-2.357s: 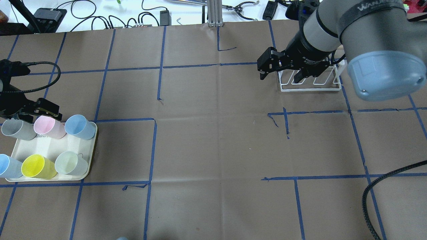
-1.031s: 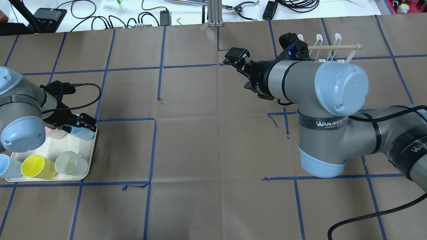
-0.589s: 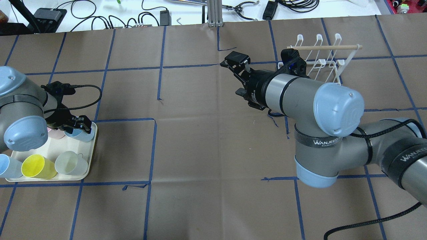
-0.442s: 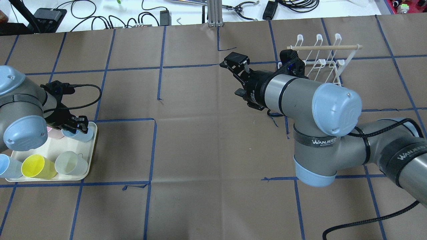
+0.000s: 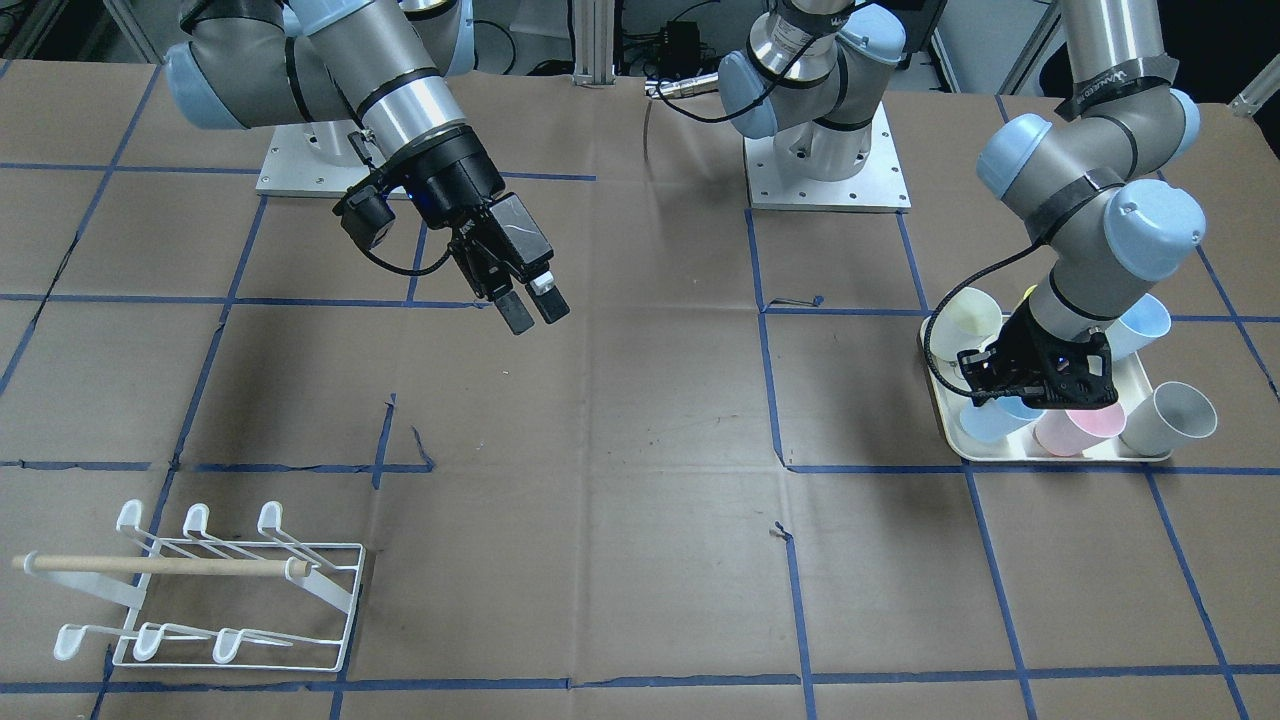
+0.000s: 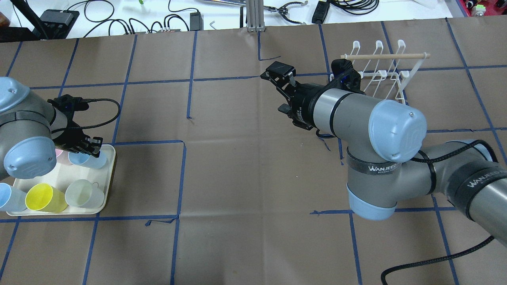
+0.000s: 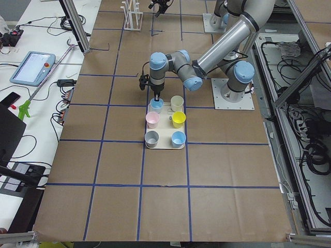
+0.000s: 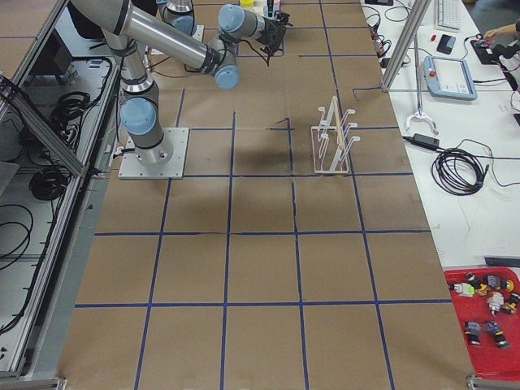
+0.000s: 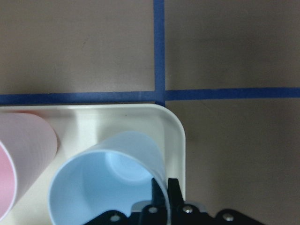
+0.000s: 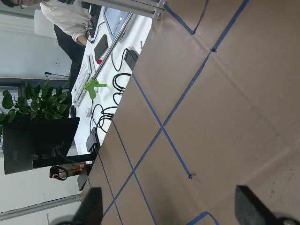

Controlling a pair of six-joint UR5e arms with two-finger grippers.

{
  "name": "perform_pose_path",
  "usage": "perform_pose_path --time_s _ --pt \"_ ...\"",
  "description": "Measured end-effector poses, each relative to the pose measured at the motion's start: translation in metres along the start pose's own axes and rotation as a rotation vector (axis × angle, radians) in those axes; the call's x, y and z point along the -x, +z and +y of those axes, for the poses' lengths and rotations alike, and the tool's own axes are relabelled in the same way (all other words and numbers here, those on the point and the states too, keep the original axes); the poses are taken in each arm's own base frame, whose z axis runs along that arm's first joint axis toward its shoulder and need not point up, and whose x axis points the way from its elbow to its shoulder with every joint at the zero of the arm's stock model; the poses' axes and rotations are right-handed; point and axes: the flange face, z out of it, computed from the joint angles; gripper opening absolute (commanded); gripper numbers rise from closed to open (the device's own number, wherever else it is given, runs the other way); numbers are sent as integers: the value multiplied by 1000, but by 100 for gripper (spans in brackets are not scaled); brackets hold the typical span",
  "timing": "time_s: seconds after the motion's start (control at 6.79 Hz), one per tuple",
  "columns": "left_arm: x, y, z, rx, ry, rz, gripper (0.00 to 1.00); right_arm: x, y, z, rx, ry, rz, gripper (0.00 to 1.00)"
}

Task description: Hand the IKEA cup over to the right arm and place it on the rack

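Note:
A light blue IKEA cup [image 9: 93,187] stands upright at the far right corner of the cream tray [image 6: 107,184]. My left gripper [image 9: 161,188] is shut on the cup's rim, one finger inside and one outside; it also shows in the overhead view [image 6: 90,145] and the front view [image 5: 1040,378]. My right gripper [image 6: 282,89] is open and empty, held above the table's middle and pointing toward the left side [image 5: 530,305]. The white wire rack [image 6: 380,71] with its wooden dowel stands behind the right arm, with no cup on it [image 5: 210,590].
The tray also holds a pink cup [image 9: 21,154], a yellow cup [image 6: 42,197], a pale green cup [image 6: 83,193], another blue cup [image 6: 7,196] and a grey cup [image 5: 1170,415]. Brown paper with blue tape lines covers the table. Cables and boxes lie along the far edge.
The right arm swung from the rack toward the table's middle with its gripper open. The left gripper came down on the blue cup and closed on its rim.

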Motion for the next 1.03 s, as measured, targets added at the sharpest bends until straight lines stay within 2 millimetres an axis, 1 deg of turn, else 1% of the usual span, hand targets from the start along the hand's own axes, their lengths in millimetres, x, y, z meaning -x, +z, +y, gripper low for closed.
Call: perform_pose_path --time_s 0.15,0.29,0.44,0.59,0.74,0.88,1.03 --pt "0 -20 -5 -25 3 -13 0 0 0 0 0 0 -1 100" --pt "-1 -45 -7 -40 -1 -20 0 0 0 0 0 1 -1 100" --pt "-4 -75 -6 -45 -10 -21 0 1 0 0 -3 13 -7 100" --pt "-10 -110 -5 -41 -10 -18 0 1 0 0 -8 27 -20 100" --pt "-17 -151 -8 -30 -9 -10 0 0 3 -1 -14 29 -38 100" --pt "-23 -188 -13 -19 -12 0 0 -4 11 -3 -21 22 -63 100" --pt "-29 -212 -19 -16 -11 22 0 -10 21 -5 -22 9 -98 100"
